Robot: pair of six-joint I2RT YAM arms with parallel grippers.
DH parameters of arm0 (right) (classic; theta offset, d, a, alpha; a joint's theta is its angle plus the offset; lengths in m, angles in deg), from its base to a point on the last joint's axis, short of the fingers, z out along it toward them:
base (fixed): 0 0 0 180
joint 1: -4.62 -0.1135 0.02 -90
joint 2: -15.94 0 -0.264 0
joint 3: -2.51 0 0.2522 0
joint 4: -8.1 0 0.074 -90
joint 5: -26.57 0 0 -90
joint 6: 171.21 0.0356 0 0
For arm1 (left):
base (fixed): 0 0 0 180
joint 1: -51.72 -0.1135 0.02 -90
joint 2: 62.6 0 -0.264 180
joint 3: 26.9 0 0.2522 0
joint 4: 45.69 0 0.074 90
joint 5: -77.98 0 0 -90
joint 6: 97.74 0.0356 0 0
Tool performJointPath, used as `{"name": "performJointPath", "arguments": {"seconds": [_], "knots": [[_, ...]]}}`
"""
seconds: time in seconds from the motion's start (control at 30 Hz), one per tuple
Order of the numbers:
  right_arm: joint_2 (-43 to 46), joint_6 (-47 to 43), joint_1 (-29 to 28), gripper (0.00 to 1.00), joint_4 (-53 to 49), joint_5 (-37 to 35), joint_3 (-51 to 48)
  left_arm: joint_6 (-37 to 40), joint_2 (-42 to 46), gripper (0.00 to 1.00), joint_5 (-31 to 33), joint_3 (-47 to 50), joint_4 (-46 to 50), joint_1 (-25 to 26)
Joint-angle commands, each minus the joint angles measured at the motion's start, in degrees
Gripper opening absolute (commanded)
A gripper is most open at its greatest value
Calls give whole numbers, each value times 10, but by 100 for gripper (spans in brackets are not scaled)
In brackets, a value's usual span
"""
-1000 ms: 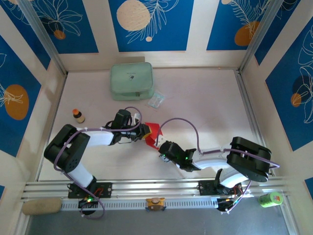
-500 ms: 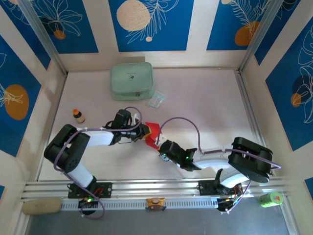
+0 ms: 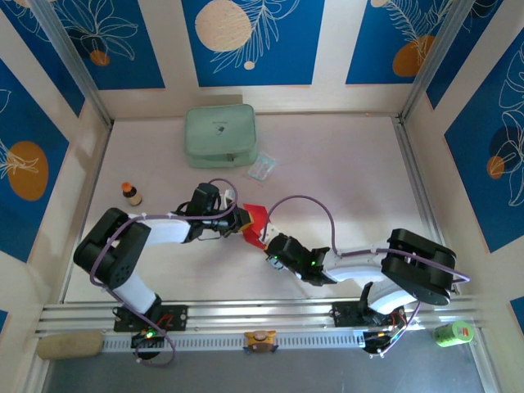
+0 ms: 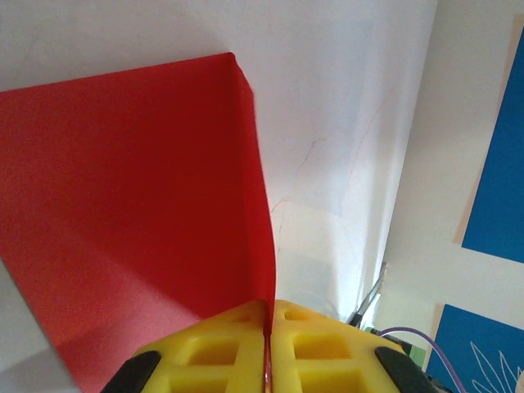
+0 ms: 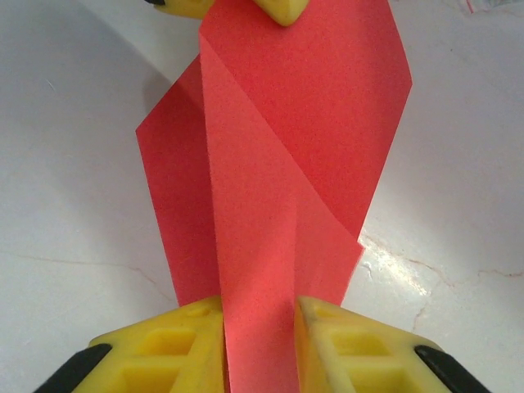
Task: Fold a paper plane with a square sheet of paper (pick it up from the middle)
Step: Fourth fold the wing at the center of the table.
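My left gripper (image 4: 268, 313) pinched 1 edge of the red paper sheet (image 4: 131, 188). My right gripper (image 5: 259, 321) clamped its folded end at lower frame. I judged even tension would sharpen the crease.

Seen from above, the square sheet of paper (image 3: 255, 222) is mostly covered by the left claw (image 3: 243, 219) and the right claw (image 3: 268, 245), and its folds are too small to make out. The left wrist picture cuts the sheet off at its left edge. The right wrist picture crops it at the top, along with a clear packet (image 5: 499, 4).
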Motion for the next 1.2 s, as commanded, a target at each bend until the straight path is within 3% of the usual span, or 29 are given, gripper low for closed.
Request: {"name": "performJointPath", "arguments": {"seconds": [0.0, 0.43, 0.7, 0.8, 1.17], "knots": [[-3, -5, 1, 25, 9, -7, 13, -4, 12, 11, -5, -13, 4, 6], [2, 30, 10, 16, -3, 19, 14, -2, 20, 17, 5, -10, 11, 6], [0, 81, 23, 14, -4, 60, 10, 5, 47, 37, 37, -4, 37, 6], [-2, 103, 29, 14, -5, 73, 10, 11, 64, 41, 52, -1, 55, 6], [0, 193, 79, 14, 14, 150, -8, 17, 89, 44, 75, 4, 79, 6]]}}
